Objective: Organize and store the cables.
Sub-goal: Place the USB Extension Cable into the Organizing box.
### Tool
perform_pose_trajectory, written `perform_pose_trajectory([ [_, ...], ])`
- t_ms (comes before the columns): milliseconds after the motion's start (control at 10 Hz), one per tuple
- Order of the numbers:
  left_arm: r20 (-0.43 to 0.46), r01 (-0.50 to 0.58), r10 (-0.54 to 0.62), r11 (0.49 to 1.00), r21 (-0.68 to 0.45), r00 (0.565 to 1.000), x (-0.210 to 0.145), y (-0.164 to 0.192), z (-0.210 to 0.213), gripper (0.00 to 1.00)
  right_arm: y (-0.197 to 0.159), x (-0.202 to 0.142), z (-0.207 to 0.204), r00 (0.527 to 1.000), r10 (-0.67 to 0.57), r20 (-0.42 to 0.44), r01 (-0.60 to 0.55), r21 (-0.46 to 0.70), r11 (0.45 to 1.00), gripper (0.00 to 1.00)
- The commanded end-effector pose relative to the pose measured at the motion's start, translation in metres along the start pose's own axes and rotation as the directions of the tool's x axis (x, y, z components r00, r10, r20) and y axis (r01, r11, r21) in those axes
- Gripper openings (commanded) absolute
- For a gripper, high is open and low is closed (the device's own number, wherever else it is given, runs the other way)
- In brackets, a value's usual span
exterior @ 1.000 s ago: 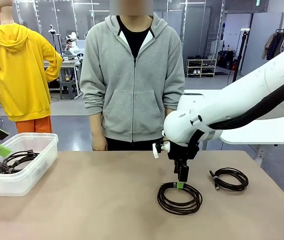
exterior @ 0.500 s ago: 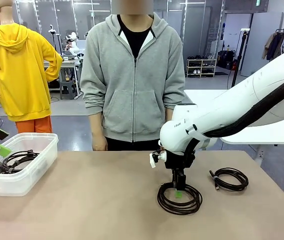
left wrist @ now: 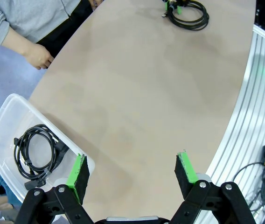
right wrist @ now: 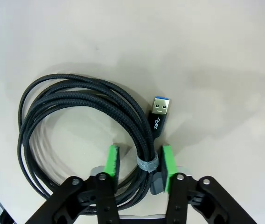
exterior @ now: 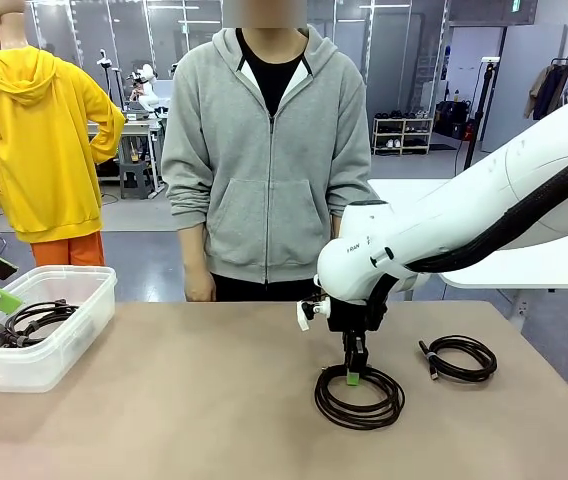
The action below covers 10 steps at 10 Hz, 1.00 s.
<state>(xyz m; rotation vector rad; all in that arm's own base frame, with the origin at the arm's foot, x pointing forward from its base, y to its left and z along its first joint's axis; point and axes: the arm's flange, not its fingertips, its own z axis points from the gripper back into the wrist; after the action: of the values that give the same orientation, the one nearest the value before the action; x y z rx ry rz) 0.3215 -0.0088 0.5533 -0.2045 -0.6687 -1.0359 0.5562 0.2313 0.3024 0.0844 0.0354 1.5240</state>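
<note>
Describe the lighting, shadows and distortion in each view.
Front view: even indoor light, sharp; soft shadow under the right end effector. Left wrist view: wide-angle bend curves the table edge; no glare. Right wrist view: the coiled cable is crisp, casting a soft shadow; the USB plug glints slightly.

right gripper [right wrist: 139, 163] low, fingers narrowed; left gripper [left wrist: 133, 175] spread wide

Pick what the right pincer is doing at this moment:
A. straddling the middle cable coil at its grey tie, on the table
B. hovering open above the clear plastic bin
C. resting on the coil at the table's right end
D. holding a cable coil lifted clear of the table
A: in the right wrist view the right pincer has its green pads on either side of the cable coil at the grey tie, with the coil lying flat on the table.
</note>
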Motion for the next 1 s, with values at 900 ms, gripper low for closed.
perform_pose_trajectory([
  [900,-0.017,-0.018,0.018,1.0,-0.003,1.0,0.005,0.001,0.003,0.94,0.018,-0.012,0.108,0.996,-0.036,0.078,0.05,-0.186,0.981,0.0],
])
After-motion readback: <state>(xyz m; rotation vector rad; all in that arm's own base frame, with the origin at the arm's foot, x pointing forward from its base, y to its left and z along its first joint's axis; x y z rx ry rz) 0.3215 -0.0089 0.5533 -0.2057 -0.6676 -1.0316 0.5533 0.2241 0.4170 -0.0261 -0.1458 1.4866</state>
